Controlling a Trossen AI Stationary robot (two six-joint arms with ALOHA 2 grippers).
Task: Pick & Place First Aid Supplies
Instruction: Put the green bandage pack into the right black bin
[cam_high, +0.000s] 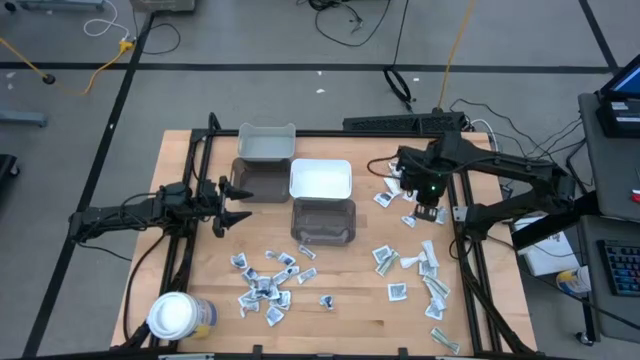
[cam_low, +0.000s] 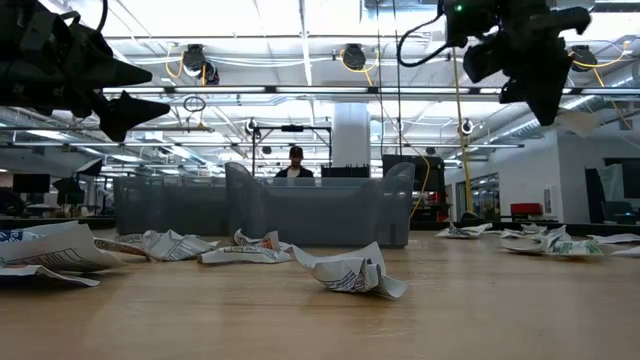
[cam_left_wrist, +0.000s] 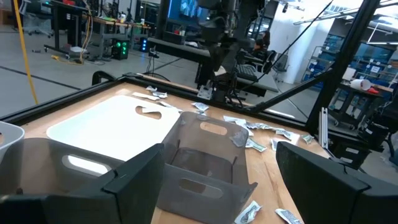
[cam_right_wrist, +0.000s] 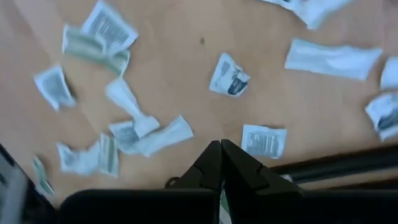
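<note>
**Right gripper raised over scattered packets**

Right gripper (cam_high: 427, 212) pressed together, hanging above the surface (cam_high: 350, 300) beside the white bin (cam_high: 320, 179); whether pinching a packet, cannot tell. First aid packets (cam_high: 265, 285) strewn below, nearest cluster just beside it. Left gripper (cam_high: 238, 203) spread, waiting by the grey bins.

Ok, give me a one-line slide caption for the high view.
Right tool shut above scattered first aid packets, left tool open beside the bins.
</note>
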